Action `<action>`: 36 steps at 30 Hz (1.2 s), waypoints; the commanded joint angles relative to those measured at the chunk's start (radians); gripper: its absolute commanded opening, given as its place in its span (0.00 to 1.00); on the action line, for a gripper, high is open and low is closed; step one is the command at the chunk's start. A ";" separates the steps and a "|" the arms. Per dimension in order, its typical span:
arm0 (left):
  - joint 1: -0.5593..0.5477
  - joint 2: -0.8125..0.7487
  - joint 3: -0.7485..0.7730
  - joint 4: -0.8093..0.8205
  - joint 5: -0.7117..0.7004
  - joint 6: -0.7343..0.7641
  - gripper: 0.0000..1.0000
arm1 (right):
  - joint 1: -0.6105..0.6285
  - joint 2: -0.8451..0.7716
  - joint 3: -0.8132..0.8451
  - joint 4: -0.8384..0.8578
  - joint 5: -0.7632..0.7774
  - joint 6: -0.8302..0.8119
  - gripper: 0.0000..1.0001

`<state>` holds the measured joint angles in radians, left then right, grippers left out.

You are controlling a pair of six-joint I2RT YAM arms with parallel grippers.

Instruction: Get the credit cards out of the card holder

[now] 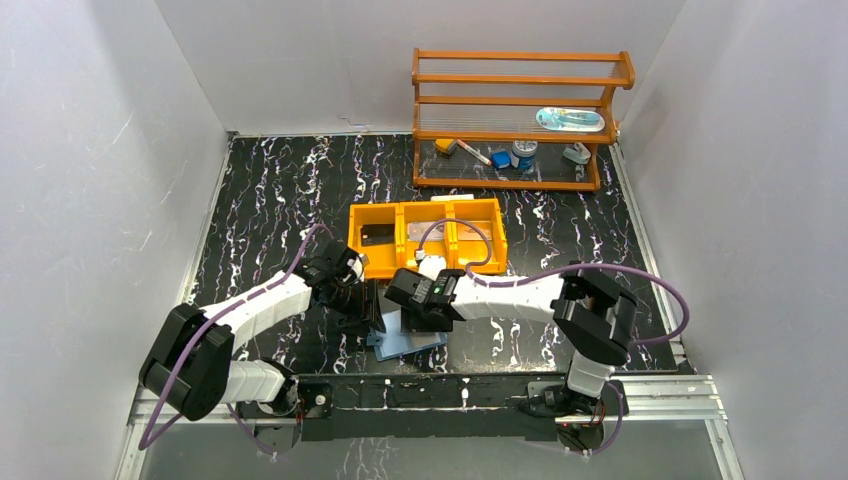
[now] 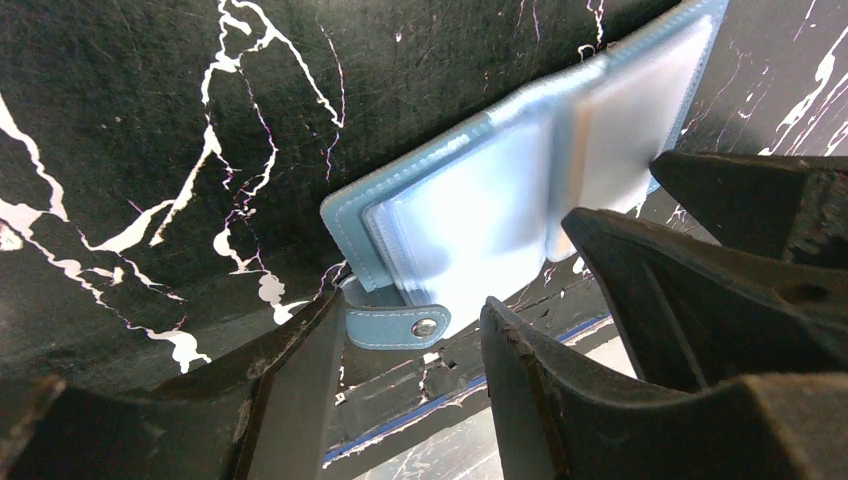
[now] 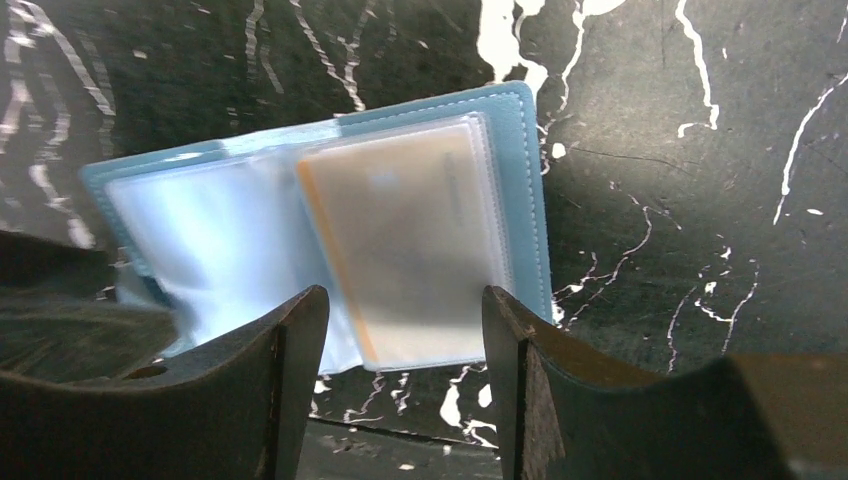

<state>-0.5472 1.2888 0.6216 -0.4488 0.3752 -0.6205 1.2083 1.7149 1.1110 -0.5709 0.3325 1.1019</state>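
The wallet (image 1: 408,342) lay open on the desk (image 1: 270,190) at its near edge, between the two arms, with its clear sleeves facing up. In the right wrist view its right-hand sleeve held an orange-edged card (image 3: 410,260); the left-hand sleeves were pale and blurred, so their contents could not be told. Behind the wallet stood the orange tray (image 1: 352,232), with a dark card (image 1: 378,238) in its left compartment and a pale card (image 1: 420,232) in the middle one; what the right one held was unclear. At the back, a rack (image 1: 520,100) carried small items. The left fingers (image 2: 290,390) stood apart, astride the wallet's snap strap (image 2: 400,326), holding nothing. The right fingers (image 3: 290,370) stood wide over the card's sleeve, gripping nothing. From above, both arms' heads hid much of the wallet. The left wrist view showed the strap best, and the right wrist view showed the orange edge best
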 commanded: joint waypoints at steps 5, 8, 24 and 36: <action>-0.002 0.003 0.024 -0.013 0.029 0.010 0.50 | -0.006 0.066 0.017 -0.032 -0.005 -0.019 0.67; -0.003 0.006 0.027 -0.013 0.030 0.011 0.50 | -0.004 0.073 0.048 -0.078 0.025 -0.019 0.68; -0.003 0.026 0.034 -0.006 0.036 0.018 0.50 | -0.001 0.035 0.031 -0.030 0.003 -0.030 0.35; -0.003 0.029 0.029 0.002 0.044 0.015 0.50 | -0.002 -0.065 0.008 0.092 -0.062 -0.063 0.46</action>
<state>-0.5472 1.3186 0.6292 -0.4431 0.3870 -0.6098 1.2045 1.7027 1.1320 -0.5552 0.2966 1.0492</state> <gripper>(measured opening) 0.501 0.421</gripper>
